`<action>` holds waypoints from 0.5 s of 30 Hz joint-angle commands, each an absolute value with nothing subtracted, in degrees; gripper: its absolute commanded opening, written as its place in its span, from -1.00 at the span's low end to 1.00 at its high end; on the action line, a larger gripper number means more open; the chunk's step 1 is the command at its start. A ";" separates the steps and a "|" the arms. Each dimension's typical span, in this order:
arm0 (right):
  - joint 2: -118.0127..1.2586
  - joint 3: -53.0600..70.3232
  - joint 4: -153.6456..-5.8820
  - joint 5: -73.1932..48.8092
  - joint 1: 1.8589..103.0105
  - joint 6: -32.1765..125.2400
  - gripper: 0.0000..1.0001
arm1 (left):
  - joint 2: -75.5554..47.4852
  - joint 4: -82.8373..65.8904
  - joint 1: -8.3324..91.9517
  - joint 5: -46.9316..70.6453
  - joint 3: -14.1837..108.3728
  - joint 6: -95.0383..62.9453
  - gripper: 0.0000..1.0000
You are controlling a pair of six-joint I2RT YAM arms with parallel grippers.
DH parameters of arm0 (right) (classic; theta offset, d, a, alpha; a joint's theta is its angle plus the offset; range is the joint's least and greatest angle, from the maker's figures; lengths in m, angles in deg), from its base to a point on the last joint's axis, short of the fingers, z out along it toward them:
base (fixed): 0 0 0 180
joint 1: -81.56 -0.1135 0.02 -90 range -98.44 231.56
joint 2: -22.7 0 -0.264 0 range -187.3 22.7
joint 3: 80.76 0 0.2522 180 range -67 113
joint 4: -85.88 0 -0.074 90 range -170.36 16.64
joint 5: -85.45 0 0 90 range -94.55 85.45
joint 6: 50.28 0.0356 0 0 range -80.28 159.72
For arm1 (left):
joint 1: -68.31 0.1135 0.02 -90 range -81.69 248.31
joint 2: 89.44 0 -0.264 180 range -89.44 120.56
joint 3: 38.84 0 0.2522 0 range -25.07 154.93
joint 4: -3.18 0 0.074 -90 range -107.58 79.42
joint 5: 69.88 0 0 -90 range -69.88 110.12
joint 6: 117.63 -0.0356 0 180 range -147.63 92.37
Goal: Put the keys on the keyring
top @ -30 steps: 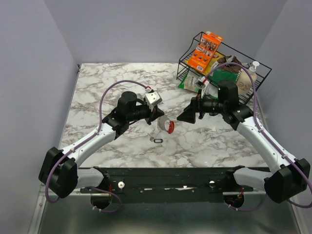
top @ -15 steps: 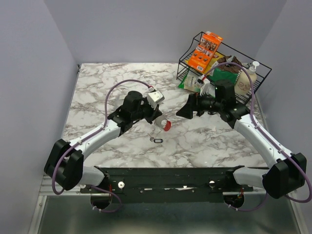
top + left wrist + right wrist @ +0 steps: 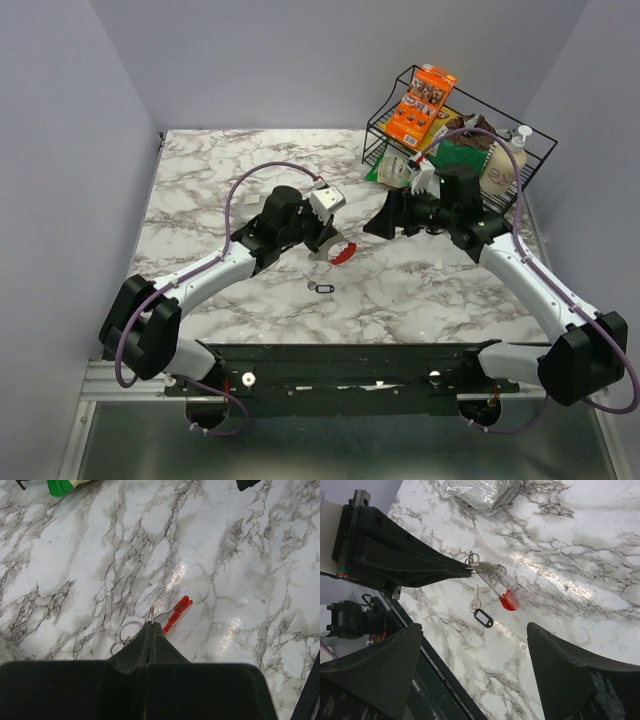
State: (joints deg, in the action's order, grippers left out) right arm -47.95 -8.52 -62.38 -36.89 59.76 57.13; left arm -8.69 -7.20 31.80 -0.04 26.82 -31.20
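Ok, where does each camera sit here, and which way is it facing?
Top external: fixed above and behind the robot, looking down over the table; left arm and right arm show, the left hand pinching the keyring, the right hand open, the key lying loose.
Left wrist: on the left arm, looking down its shut fingers at the keyring and table.
Right wrist: on the right arm, looking between its spread fingers at the left hand, keyring and key.
Shared: all three show the keyring; top and right wrist share the key.
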 commanded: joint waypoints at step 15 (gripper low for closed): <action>-52.00 -7.32 -63.31 -41.82 59.33 60.64 0.75 | -12.63 -1.00 31.13 -1.94 22.03 -34.22 -1.00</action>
